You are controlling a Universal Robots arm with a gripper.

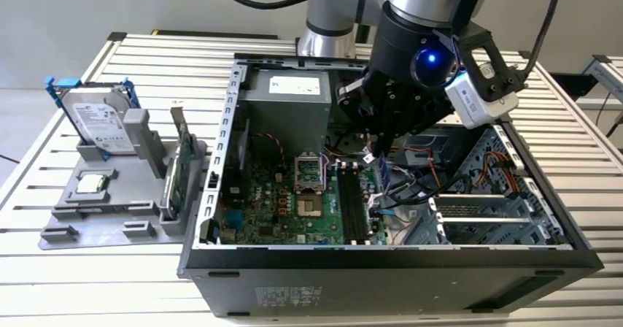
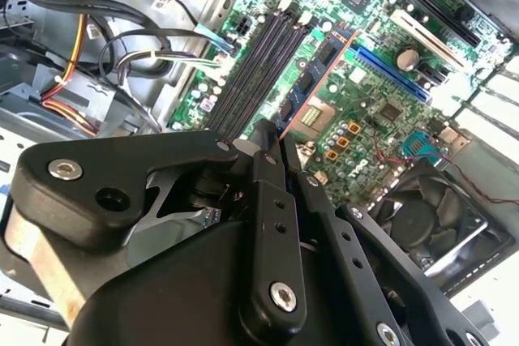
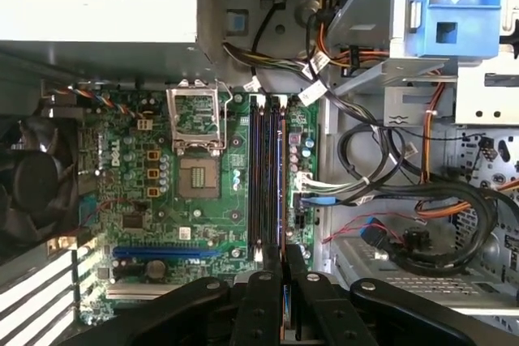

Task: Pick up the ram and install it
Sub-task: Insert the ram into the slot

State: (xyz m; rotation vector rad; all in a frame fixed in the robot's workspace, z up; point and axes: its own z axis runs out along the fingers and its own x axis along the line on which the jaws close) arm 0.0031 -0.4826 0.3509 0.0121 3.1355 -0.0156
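Your pincer (image 3: pixel 272 269) is shut thin on the ram (image 2: pixel 312 79), which hangs edge-down just over the long dark slots (image 3: pixel 266 168) inside the open computer case (image 1: pixel 224 122); if it tilts or misses the slot it could jam; loose cables (image 3: pixel 365 192) lie near and could snag.

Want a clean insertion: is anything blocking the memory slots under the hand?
Nothing visible does. The memory slots lie bare just beyond the hand; the cables run beside them, not across.
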